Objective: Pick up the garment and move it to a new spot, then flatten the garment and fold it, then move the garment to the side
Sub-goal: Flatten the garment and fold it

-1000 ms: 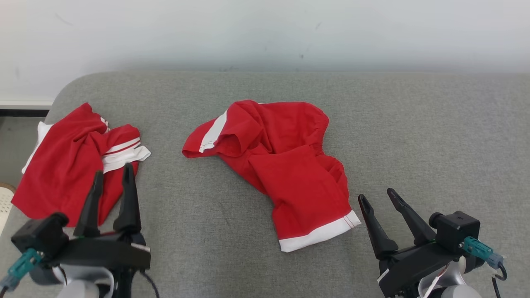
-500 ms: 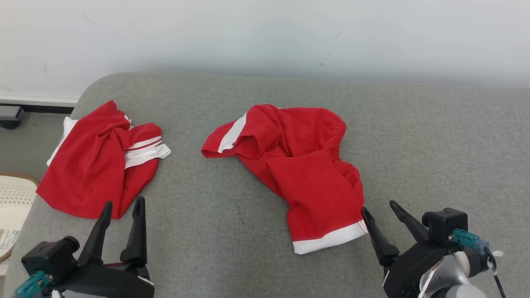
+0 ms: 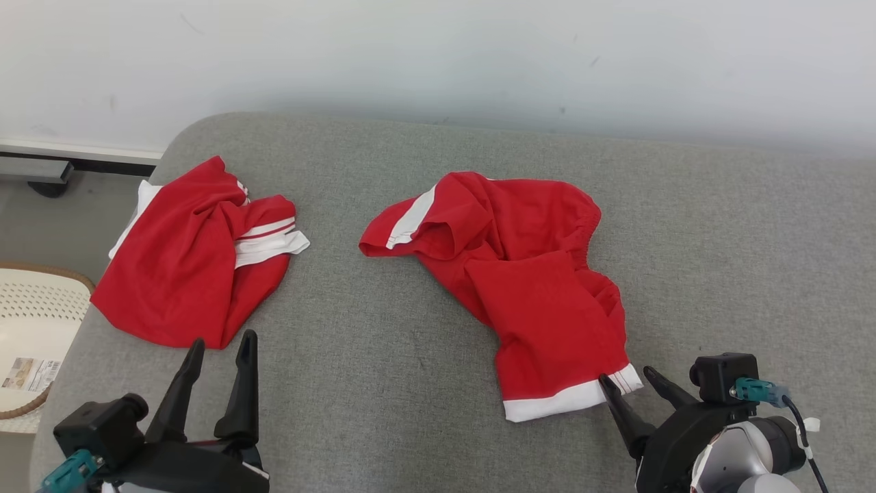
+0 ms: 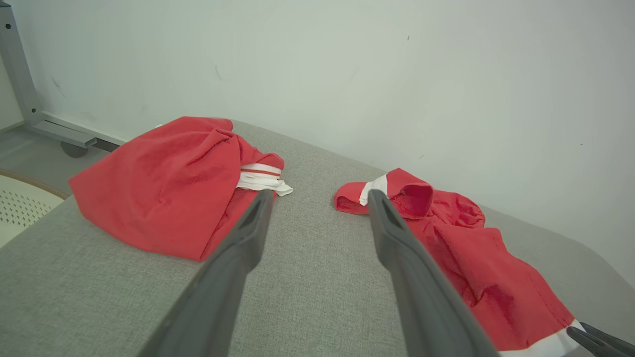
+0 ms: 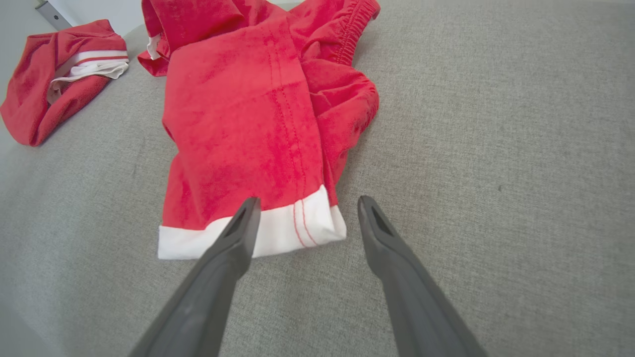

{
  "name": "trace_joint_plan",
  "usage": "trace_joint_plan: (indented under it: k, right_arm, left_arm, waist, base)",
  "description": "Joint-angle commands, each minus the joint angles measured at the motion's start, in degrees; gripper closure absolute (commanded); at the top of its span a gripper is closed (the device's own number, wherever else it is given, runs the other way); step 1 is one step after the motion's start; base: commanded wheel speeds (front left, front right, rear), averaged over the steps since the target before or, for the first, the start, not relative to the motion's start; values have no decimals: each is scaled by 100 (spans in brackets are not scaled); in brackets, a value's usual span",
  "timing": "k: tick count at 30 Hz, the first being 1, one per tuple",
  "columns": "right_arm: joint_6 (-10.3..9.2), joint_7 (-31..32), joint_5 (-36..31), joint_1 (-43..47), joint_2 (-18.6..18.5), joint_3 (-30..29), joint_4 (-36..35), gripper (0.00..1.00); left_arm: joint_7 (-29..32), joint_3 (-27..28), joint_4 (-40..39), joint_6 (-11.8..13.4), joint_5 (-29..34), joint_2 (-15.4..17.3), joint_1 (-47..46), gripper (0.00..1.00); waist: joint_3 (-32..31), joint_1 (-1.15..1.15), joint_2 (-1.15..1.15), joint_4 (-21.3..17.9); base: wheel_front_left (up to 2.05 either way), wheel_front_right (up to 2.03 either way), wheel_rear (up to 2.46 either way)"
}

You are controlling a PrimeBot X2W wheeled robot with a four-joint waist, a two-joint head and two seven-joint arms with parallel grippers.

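Note:
A crumpled red garment (image 3: 527, 274) with white trim lies in the middle of the grey cushion (image 3: 383, 356); it also appears in the left wrist view (image 4: 471, 267) and the right wrist view (image 5: 248, 114). My right gripper (image 3: 625, 374) is open, its fingertips right at the garment's white hem (image 5: 278, 233), one tip overlapping it. My left gripper (image 3: 224, 339) is open and holds nothing, just in front of a second crumpled red garment (image 3: 185, 267) at the cushion's left end. Seen from the left wrist, the left gripper (image 4: 320, 194) points between the two garments.
A white perforated basket (image 3: 34, 322) with a woven rim stands off the cushion's left edge. A pale wall (image 3: 438, 55) runs behind the cushion, with a metal frame foot (image 3: 41, 178) at its base on the left. Bare grey cushion extends to the right.
The head camera has swung, so cushion and garments sit farther right in the picture. Both grippers sit lower; the left one no longer overlaps the left garment. Both stayed open.

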Motion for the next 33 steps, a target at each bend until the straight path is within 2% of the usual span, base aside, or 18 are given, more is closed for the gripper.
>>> trace_joint_plan:
  k: [1, 8, 9, 10, 11, 12, 13, 14, 16, 26, 33]
  right_arm:
    - [18, 31, 16, -76, -26, -9, 34, 0]
    - [18, 76, 100, -166, -26, 83, 243, 0]
    - [18, 75, 118, -179, -26, 95, 270, 9]
    - [18, 71, 126, -193, -26, 106, 295, 22]
    - [18, 65, 144, -206, -26, 123, 316, 48]
    - [18, 63, 159, -213, -26, 140, 338, 53]
    - [18, 57, 172, -217, -26, 152, 358, 55]
    - [18, 52, 187, -227, -26, 168, 375, 67]
    - [18, 37, 211, -259, -26, 199, 399, 100]
    - [18, -129, 302, -391, -26, 442, 47, 100]
    - [18, 36, 635, -847, -26, 1122, -532, 100]
  left_arm:
    - [35, 3, 22, -7, -49, 15, -23, 0]
    - [26, -27, 73, -46, -78, 34, -49, 0]
    - [28, -31, 78, -53, -79, 36, -51, 0]
    - [29, -36, 84, -58, -82, 35, -52, 0]
    - [34, -43, 89, -61, -85, 36, -54, 0]
    - [37, -48, 94, -47, -87, 36, -55, 0]
    - [40, -49, 103, -49, -94, 36, -52, 0]
    - [45, -53, 111, -47, -96, 35, -48, 0]
    - [51, -57, 122, -40, -107, 37, -40, 0]
    - [51, -50, 152, -20, -144, 76, 7, 0]
    - [40, -30, 154, -4, -149, 89, 16, 0]
  waist:
    - [8, 0, -1, 8]
    - [12, 0, -1, 31]
    - [10, 0, -1, 33]
    - [6, 0, -1, 35]
    - [2, 0, -1, 38]
    - [-4, 0, -1, 40]
    - [-11, 0, -1, 41]
    - [-19, 0, -1, 41]
    - [-28, 0, -1, 41]
    - [-82, 0, -1, 21]
    - [-85, 0, -1, -81]
  base:
    - [0, 0, 0]
    - [0, 0, 0]
    - [0, 0, 0]
    - [0, 0, 0]
    - [0, 0, 0]
    - [0, 0, 0]
    - [0, 0, 0]
    - [0, 0, 0]
    - [0, 0, 0]
    - [0, 0, 0]
    - [0, 0, 0]
